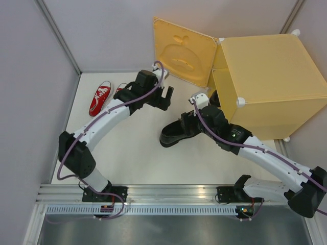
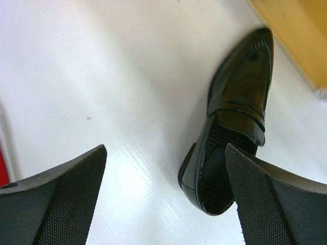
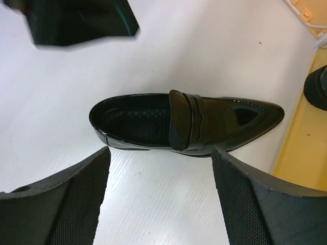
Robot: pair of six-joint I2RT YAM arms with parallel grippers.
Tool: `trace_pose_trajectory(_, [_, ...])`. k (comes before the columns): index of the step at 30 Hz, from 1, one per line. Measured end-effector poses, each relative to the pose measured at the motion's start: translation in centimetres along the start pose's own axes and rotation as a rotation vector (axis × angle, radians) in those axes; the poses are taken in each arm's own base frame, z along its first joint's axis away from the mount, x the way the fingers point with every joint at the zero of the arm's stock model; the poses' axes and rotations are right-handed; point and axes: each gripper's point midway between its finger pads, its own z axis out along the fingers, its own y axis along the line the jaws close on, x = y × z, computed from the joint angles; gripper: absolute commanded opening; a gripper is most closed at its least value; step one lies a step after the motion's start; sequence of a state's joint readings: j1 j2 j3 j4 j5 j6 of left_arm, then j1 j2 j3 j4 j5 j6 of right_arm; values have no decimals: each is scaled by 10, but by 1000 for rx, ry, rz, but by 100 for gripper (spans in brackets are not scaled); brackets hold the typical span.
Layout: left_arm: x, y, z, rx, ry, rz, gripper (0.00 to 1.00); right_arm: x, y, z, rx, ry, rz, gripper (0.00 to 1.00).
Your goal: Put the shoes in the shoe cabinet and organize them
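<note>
1. Top view: the cabinet (image 1: 271, 76) stands with its door (image 1: 184, 51) swung open. The red sneakers (image 1: 100, 97) lie on the table (image 1: 138, 163) well to the left of the cabinet, one of them half hidden under the left arm. A black shoe (image 1: 173, 135) lies on the table near the cabinet's open side, outside it. The left gripper (image 1: 166, 98) hangs between the sneakers and the cabinet with its jaws wide and nothing in them. The right arm (image 1: 265, 153) reaches over the black shoe.

2. Left wrist view: the fingers stand far apart with bare table and the heel of the black shoe showing between them. The black shoe lies just beside the right-hand finger, its toe pointing toward the cabinet's yellow edge. It is not held.

3. Right wrist view: the right gripper (image 3: 159, 155) is spread wide above the black shoe, which lies crosswise with its toe toward the cabinet. I see no contact with the shoe. At the frame's right edge a second black shoe (image 3: 317, 87) rests on a yellow panel, seemingly just inside the cabinet's mouth.

4. Progress, as a judgement: at best one shoe of four is stowed. The black shoe outside looks to be next, most likely for the right gripper. Both sneakers remain untouched far from the cabinet, and pairing the shoes neatly inside is not yet done.
</note>
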State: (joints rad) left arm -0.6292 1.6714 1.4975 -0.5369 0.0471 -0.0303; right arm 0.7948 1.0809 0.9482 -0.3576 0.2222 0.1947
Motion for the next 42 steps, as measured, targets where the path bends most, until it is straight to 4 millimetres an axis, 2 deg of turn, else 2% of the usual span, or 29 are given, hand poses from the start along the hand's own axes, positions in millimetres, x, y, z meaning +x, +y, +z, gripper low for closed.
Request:
trace_pose_trajectory(3, [-28,35,-42,-120,-114,-115,100,1,6,8,-8,28,-7,83])
trace_pose_trajectory(6, [-41,90,-87,-272,-212,-287,100,8,16,17,-17,72,-16,82])
trace_pose_trajectory(8, [-34,130,-115,-382,-253,-408,100,16,25,25,-27,108,-24,82])
trace_pose_trajectory(10, [-16,165,-139,-498,-272,-501,100,23,37,32,-36,145,-30,81])
trace_pose_trajectory(12, [6,182,-157,-585,-267,-560,100,29,49,38,-46,177,-36,81])
trace_pose_trajectory(15, [30,183,-171,-645,-245,-584,100,33,65,50,-48,217,-47,80])
trace_pose_trajectory(19, [52,186,-189,-723,-246,-591,100,37,84,65,-36,259,-55,79])
trace_pose_trajectory(23, [62,189,-214,-805,-289,-595,100,48,96,81,-11,315,-58,77])
trace_pose_trajectory(27, [72,189,-229,-846,-328,-592,100,63,99,98,28,380,-62,75])
trace_pose_trajectory(34, [91,192,-223,-881,-290,-587,100,82,101,121,71,449,-87,67])
trace_pose_trajectory(42, [94,193,-222,-890,-283,-584,100,112,97,138,110,521,-127,57])
